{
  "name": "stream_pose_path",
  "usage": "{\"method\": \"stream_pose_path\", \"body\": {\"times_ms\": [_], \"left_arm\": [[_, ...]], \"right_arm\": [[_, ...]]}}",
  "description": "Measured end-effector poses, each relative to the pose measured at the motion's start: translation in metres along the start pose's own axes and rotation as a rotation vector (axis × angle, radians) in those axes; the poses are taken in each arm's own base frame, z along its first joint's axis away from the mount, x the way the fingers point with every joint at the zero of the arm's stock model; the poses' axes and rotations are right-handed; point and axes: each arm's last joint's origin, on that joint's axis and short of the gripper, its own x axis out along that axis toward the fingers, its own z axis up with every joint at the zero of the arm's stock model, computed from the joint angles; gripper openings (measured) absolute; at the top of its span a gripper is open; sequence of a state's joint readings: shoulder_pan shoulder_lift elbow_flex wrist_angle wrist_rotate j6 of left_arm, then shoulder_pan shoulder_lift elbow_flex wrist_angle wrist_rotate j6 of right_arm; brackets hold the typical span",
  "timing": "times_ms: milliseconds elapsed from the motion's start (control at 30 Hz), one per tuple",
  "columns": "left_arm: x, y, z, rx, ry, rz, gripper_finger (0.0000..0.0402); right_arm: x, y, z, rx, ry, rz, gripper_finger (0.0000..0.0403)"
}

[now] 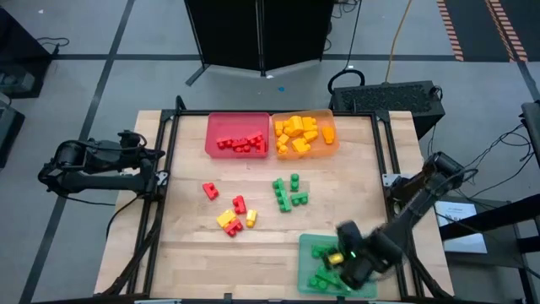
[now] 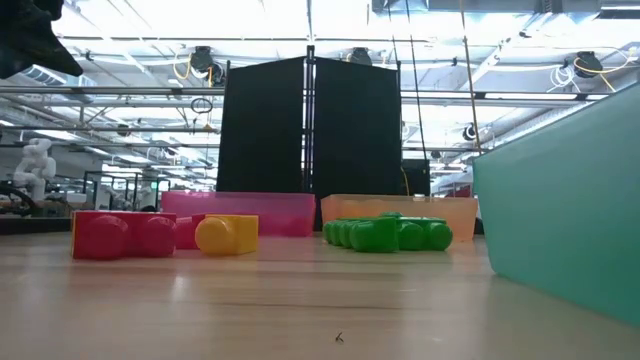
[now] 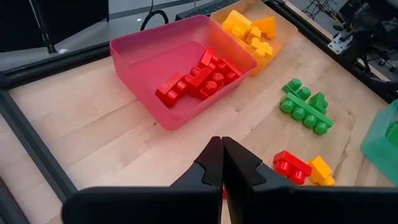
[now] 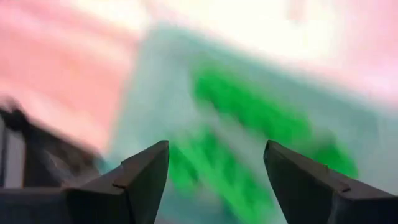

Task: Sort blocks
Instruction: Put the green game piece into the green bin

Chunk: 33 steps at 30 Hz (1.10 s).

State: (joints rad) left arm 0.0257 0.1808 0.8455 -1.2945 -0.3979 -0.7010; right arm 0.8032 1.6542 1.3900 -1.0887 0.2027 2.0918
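Red blocks (image 1: 240, 144) in red tray (image 1: 215, 127); yellow blocks (image 1: 297, 133) in orange tray (image 1: 331, 118).

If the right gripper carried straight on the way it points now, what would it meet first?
Most likely the green blocks lying in the green tray. The right gripper stands open above that tray, with nothing between its fingers. The wrist view is smeared, so depth is unclear; block or tray floor first is uncertain.

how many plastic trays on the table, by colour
red plastic tray: 1
orange plastic tray: 1
green plastic tray: 1
total: 3
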Motion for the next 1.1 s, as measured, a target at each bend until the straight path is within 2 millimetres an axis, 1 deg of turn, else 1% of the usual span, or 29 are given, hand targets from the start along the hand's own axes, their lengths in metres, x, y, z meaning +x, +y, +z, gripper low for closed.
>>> {"method": "stream_pose_path", "body": {"times_ms": [67, 167, 267, 333, 400, 467, 567, 633, 733, 933, 1100], "left_arm": [[0.0, 0.0, 0.0, 0.0, 0.0, 0.0, 0.0002], [0.0, 0.0, 0.0, 0.0, 0.0, 0.0, 0.0002], [0.0, 0.0, 0.0, -0.001, 0.0, 0.0, 0.0002], [0.0, 0.0, 0.0, -0.001, 0.0, 0.0, 0.0002], [0.0, 0.0, 0.0, -0.001, 0.001, 0.0, 0.0002], [0.0, 0.0, 0.0, -0.001, 0.002, -0.001, 0.0002], [0.0, 0.0, 0.0, -0.001, 0.006, -0.005, 0.0002], [0.0, 0.0, 0.0, 0.0, 0.006, -0.005, 0.0002], [0.0, 0.0, 0.0, 0.0, 0.006, -0.005, 0.0002], [0.0, 0.0, 0.0, 0.001, 0.007, -0.005, 0.0002], [0.0, 0.0, 0.0, 0.001, 0.007, -0.005, 0.0002]], "right_arm": [[0.001, 0.012, 0.024, -0.018, -0.098, 0.024, 0.0259], [0.009, 0.027, 0.064, -0.134, -0.138, -0.011, 0.0259], [0.022, 0.041, 0.102, -0.392, -0.165, -0.052, 0.026], [0.027, 0.044, 0.126, -0.573, -0.161, -0.094, 0.026], [0.028, 0.045, 0.145, -0.713, -0.16, -0.118, 0.026], [0.029, 0.045, 0.159, -0.851, -0.157, -0.146, 0.026], [0.03, 0.044, 0.174, -1.019, -0.143, -0.182, 0.026], [0.032, 0.044, 0.182, -1.082, -0.144, -0.187, 0.026], [0.04, 0.04, 0.189, -1.141, -0.136, -0.202, 0.0261], [0.071, 0.023, 0.193, -1.173, -0.093, -0.204, 0.0261], [0.093, 0.013, 0.199, -1.164, -0.098, -0.144, 0.0261]]}}
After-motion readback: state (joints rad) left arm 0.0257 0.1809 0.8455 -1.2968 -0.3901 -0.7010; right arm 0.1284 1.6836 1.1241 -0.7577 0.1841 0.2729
